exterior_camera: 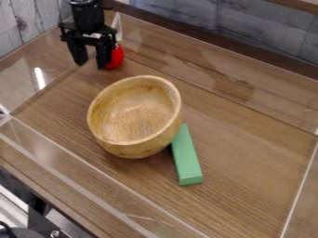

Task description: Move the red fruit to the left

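Note:
The red fruit [114, 58], small and glossy, lies on the wooden table near the back left corner. My black gripper [89, 58] points straight down just left of it, low over the table. Its jaws are open, with bare table showing between them. The right finger [104, 51] stands against the fruit's left side and hides part of it; whether they touch I cannot tell.
A wooden bowl [134, 115] sits at the middle of the table, with a flat green block [187, 155] lying against its right front side. Low clear walls [25, 70] ring the table. A grey plank wall runs along the back.

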Robot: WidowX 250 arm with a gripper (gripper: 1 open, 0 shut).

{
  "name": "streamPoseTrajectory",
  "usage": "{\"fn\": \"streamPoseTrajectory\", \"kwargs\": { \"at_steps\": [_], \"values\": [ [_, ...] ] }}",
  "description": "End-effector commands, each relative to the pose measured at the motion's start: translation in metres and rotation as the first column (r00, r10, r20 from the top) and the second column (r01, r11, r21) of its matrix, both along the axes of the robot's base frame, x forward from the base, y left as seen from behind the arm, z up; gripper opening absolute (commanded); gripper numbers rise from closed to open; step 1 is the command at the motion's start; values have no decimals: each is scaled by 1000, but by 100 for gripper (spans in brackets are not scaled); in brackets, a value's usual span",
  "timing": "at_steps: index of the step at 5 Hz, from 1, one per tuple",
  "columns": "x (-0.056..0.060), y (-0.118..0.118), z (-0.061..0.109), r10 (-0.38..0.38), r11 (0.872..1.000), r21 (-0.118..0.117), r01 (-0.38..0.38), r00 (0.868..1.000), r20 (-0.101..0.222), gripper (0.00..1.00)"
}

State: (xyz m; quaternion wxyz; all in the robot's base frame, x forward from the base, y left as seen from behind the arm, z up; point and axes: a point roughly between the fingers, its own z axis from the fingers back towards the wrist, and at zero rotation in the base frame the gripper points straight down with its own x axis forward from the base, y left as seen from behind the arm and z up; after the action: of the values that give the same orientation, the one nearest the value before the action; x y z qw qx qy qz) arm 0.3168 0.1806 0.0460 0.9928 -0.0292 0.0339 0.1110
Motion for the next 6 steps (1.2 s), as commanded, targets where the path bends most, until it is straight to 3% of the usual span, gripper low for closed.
{"fn": "streamPoseTrajectory", "kwargs": {
  "at_steps": [1,3,5,6],
  "values": [
    [4,2,17,-9,999,40,7,999,45,100],
    [-9,23,23,74,997,26,-75,996,50,100],
    [-4,25,36,62,998,22,-63,997,39,100],
    [-5,30,22,37,999,23,-38,999,33,100]
  ]
}}
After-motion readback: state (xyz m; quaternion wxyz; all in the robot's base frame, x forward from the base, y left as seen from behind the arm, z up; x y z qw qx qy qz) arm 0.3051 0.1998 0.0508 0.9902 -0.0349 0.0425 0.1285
